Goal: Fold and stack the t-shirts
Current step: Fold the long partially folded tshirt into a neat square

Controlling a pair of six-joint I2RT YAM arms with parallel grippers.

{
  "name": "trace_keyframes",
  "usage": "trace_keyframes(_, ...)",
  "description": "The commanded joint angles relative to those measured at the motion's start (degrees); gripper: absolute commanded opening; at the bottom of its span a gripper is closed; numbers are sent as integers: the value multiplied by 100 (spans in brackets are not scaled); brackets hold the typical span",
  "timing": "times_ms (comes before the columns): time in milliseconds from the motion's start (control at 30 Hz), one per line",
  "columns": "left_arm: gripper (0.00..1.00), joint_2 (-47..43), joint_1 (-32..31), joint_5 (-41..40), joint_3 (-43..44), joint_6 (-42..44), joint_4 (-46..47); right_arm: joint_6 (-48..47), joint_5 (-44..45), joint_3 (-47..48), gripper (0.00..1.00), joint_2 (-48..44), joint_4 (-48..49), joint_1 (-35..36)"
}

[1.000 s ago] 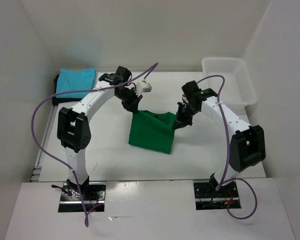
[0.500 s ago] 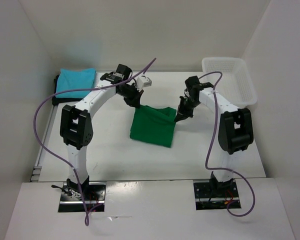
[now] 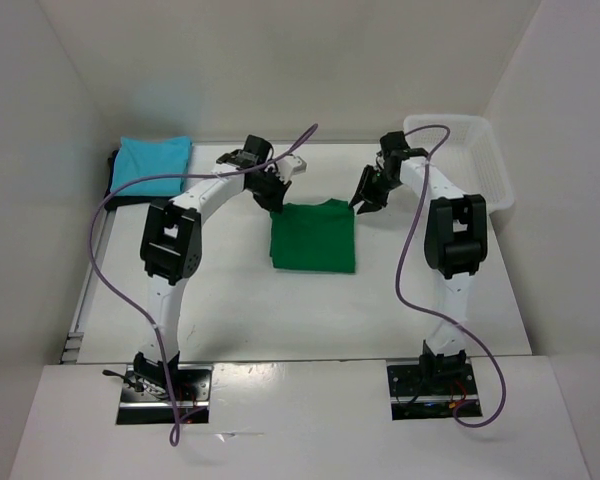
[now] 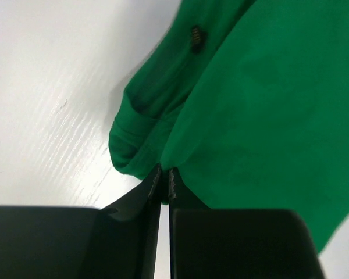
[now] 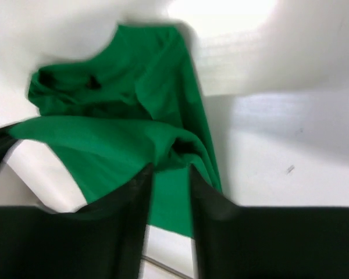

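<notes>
From above, the green shirt (image 3: 313,238) lies as a flat, roughly square fold in the middle of the surface (image 3: 230,300). The left pincer (image 3: 273,204) sits at its far left corner and the right pincer (image 3: 364,203) at its far right corner, both low against the cloth. At the far left, the turquoise shirt (image 3: 152,160) rests folded on the black shirt (image 3: 117,199), of which only an edge shows. The basket (image 3: 446,121) stands at the far right, well apart from all three.

In the left wrist view the jaws are nearly together, with only a hairline slit between them, and the green corner meets their tips. I cannot tell whether a bit of hem is pinched there or merely touching.

The right wrist view is blurred. The jaws stand parted, with bunched green cloth between and beyond them, and it does not look clamped.

The step in hand appears to be laying down this fold and letting go. To do it well, both sets of jaws should part fully before either arm lifts. The arms should then rise straight up, so that no caught hem drags the top layer back open. The left corner needs the most care. The right corner looks rumpled and would likely stack better if flattened before the shirt goes onto the pile.
</notes>
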Motion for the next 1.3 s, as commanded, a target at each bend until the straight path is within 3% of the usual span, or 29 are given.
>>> trace_keyframes(0,12,272,83,-316,260,-269,221,-56,-21,593,42,26,647,-39)
trace_keyframes(200,12,272,267,-492,199,-638,414,-389,707,972,40,-316,753,137)
trace_keyframes(300,14,272,267,-633,147,-770,415,-452,998,630,22,-501,753,391)
trace_keyframes(333,16,272,267,-633,94,-770,415,-452,1085,438,8,-571,753,462)
trace_keyframes(400,25,211,267,-686,93,-884,415,-513,1139,200,0,-572,753,690)
trace_keyframes(633,53,211,381,-1353,348,-1060,476,-399,1086,505,0,199,955,1043)
trace_keyframes(833,57,334,899,-1986,1094,-946,293,-399,1701,1016,0,588,1016,1043)
trace_keyframes(1000,58,466,1120,-2294,1227,-946,169,-399,1806,1446,0,939,955,1043)
trace_keyframes(1100,59,99,1120,-1734,1087,-824,-94,-399,1869,1649,0,1028,867,1043)
trace_keyframes(1133,61,-69,1041,-1140,973,-771,-165,-399,1921,1727,0,1028,867,1043)
trace_keyframes(1267,79,-895,787,382,-133,-892,-367,-452,1921,1965,7,888,665,1043)
